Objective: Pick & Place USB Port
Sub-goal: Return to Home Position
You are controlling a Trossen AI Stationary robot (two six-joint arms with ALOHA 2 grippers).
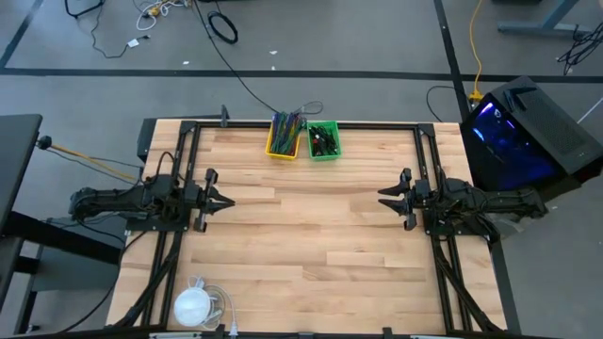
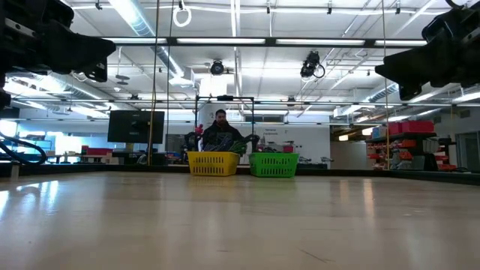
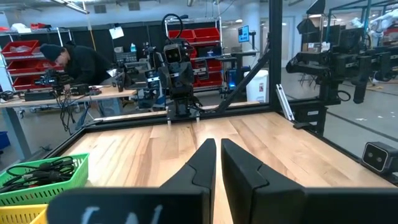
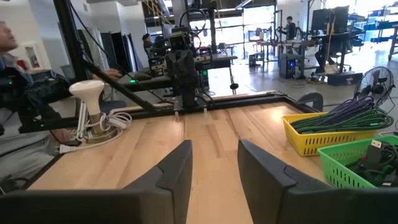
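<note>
Two small baskets stand side by side on their bases at the middle of the table's far edge. The yellow one [image 1: 284,139] [image 4: 323,134] holds a bundle of dark cords. The green one [image 1: 323,141] [image 4: 360,162] holds dark small parts; I cannot pick out a USB port among them. My left gripper [image 1: 230,200] [image 3: 218,149] hovers at the table's left side, fingers shut, pointing level toward the right. My right gripper [image 1: 381,198] [image 4: 214,149] hovers at the right side, facing it, open with nothing between its fingers. Both are well short of the baskets.
A white lamp-like thing [image 1: 193,306] with a coiled white cable sits at the near left corner. Black frame rails [image 1: 179,235] run along the table's left, right and far sides. Bare wood [image 1: 301,226] lies between the arms. A person [image 2: 221,127] is beyond the far edge.
</note>
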